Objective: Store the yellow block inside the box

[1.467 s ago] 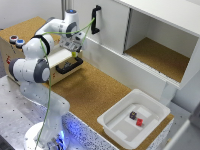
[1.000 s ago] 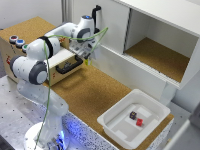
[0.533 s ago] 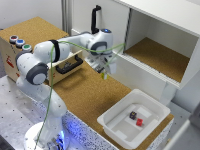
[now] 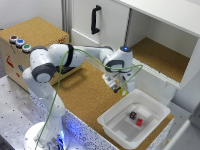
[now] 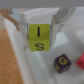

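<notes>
My gripper (image 4: pixel 121 89) is shut on the yellow block (image 5: pixel 40 38), a small yellow cube with black letters, held between the fingers (image 5: pixel 21 26). In the exterior view the block (image 4: pixel 123 91) shows as a small yellow spot under the hand. The hand hangs just above the far left rim of the box (image 4: pixel 111 121), a shallow white tub at the exterior view's lower right. Inside the tub lie a dark cube (image 4: pixel 132 115) and a red cube (image 4: pixel 140 121); they also show in the wrist view as the dark cube (image 5: pixel 61 61) and the red cube (image 5: pixel 80 61).
A wooden drawer box with coloured buttons (image 4: pixel 19 43) stands at the exterior view's left. A large white cabinet (image 4: pixel 165 45) with an open compartment rises behind the tub. The cork-covered table surface (image 4: pixel 85 95) spreads under the arm.
The arm has swung from the wooden box at the exterior view's left toward the right, carrying the yellow block to just above the white tub's rim.
</notes>
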